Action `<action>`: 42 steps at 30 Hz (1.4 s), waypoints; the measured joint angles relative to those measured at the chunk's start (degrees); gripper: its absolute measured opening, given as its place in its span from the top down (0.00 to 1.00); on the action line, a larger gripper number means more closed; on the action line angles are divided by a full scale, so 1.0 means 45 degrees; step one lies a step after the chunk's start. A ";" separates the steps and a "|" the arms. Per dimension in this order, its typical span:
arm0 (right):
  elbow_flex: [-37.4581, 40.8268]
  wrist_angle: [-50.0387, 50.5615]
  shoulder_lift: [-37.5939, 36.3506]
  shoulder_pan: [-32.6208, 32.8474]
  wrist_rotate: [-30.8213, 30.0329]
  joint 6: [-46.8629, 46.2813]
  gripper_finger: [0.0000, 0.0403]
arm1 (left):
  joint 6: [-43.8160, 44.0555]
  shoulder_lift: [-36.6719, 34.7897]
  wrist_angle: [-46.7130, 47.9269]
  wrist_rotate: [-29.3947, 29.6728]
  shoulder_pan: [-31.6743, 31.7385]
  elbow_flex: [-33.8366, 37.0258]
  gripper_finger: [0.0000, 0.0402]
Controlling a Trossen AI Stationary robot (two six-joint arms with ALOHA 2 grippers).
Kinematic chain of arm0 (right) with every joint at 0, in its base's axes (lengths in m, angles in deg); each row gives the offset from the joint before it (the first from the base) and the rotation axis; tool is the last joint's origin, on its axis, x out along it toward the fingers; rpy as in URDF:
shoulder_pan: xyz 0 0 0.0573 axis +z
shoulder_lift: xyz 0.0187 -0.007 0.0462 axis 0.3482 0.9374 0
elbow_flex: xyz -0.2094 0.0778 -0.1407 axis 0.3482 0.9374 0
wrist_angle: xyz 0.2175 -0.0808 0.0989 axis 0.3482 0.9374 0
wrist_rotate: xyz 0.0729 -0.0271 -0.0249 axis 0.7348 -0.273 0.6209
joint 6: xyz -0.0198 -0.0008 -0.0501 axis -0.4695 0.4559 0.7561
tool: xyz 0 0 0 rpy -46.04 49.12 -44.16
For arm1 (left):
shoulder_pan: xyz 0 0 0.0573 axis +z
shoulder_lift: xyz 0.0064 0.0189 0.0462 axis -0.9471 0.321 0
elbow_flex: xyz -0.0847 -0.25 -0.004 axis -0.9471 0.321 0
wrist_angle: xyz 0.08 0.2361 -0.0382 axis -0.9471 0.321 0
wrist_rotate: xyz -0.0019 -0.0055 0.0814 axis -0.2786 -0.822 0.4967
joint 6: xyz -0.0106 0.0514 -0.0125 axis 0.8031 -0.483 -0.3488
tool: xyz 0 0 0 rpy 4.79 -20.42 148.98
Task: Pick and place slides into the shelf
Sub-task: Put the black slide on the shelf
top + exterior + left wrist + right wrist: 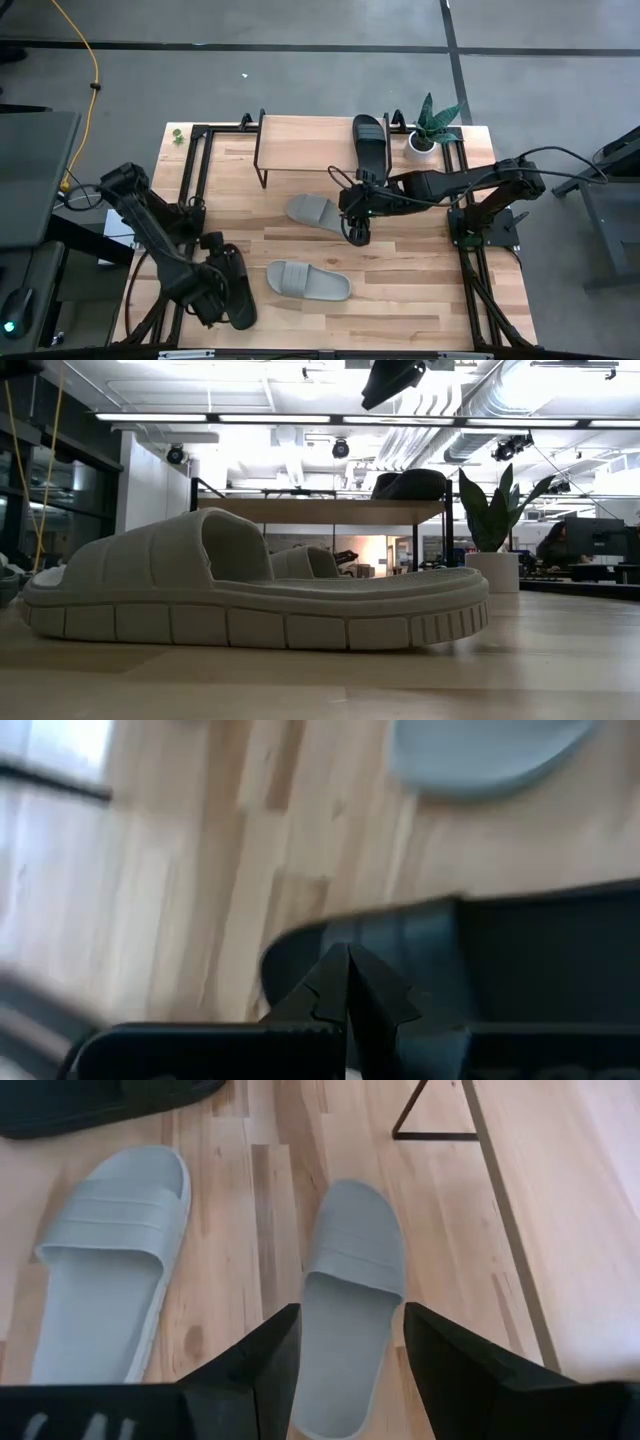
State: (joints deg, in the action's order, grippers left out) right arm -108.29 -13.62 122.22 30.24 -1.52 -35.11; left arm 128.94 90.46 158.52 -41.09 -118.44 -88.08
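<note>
One black slide (370,140) lies on the shelf (300,140), at its right end. Two light grey slides lie on the table: one in front of the shelf (318,212), one nearer the near edge (308,282). The second black slide (238,292) lies at the near left. My right gripper (350,1342) is open and hovers high above the right end of the far grey slide (345,1280). My left gripper (348,982) is shut, directly over the black slide (520,960). My left gripper has its shut fingertips (330,982) over the black slide (300,945) at the near left. Whether they touch it, I cannot tell. The slide lies flat on the table.
A potted plant (428,128) stands at the shelf's right end. Dark metal frame rails (200,170) run along the table's left and right sides. Bare wood (420,290) lies right of the near grey slide.
</note>
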 joint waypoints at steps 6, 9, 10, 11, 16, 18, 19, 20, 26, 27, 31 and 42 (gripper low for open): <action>0.0000 -0.0001 0.0010 0.0103 -0.0542 -0.0001 0.58 | 0.0516 0.0490 -0.0909 -0.0131 -0.0708 -0.0002 1.00; 0.0002 -0.0006 0.0010 0.0098 -0.0745 -0.0006 0.58 | 0.0744 0.0490 -0.1290 -0.0008 -0.1141 -0.0254 1.00; 0.0005 -0.0022 0.0014 0.0090 -0.0824 -0.0002 0.58 | 0.0900 0.0490 -0.1283 0.0092 -0.1299 -0.0429 1.00; 0.0005 -0.0051 0.0015 0.0083 -0.0895 -0.0005 0.58 | 0.1031 0.0490 -0.1309 0.0254 -0.1456 -0.0602 1.00; 0.0010 -0.0103 0.0019 0.0083 -0.1031 -0.0040 0.58 | 0.1383 0.0495 -0.1324 0.1253 -0.2177 -0.1404 1.00; 0.0010 -0.0103 0.0019 0.0083 -0.1030 -0.0040 0.58 | 0.1408 0.0641 -0.1310 0.1502 -0.2333 -0.1679 1.00; 0.0010 -0.0102 0.0019 0.0083 -0.1031 -0.0040 0.58 | 0.1404 0.0763 -0.1285 0.1534 -0.2407 -0.1794 1.00; 0.0010 -0.0103 0.0019 0.0083 -0.1031 -0.0040 0.58 | 0.1404 0.0883 -0.1271 0.1540 -0.2461 -0.1869 1.00; 0.0010 -0.0103 0.0019 0.0083 -0.1035 -0.0040 0.58 | 0.1420 0.2064 -0.1043 0.1105 -0.2428 -0.2473 1.00; 0.0010 -0.0103 0.0019 0.0083 -0.1035 -0.0040 0.58 | 0.1473 0.2271 -0.0971 0.1014 -0.2428 -0.2631 1.00; 0.0010 -0.0104 0.0019 0.0083 -0.1030 -0.0040 0.58 | 0.2034 0.3095 -0.0207 0.0853 -0.2443 -0.3347 1.00; 0.0010 -0.0293 0.0252 0.0078 -0.1039 -0.0005 0.58 | 0.3355 0.4380 0.1929 0.0257 -0.2438 -0.4255 1.00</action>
State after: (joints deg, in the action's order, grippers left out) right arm -108.25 -14.94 123.36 30.60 -6.19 -35.14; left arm 144.03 110.17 167.20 -39.93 -129.41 -107.23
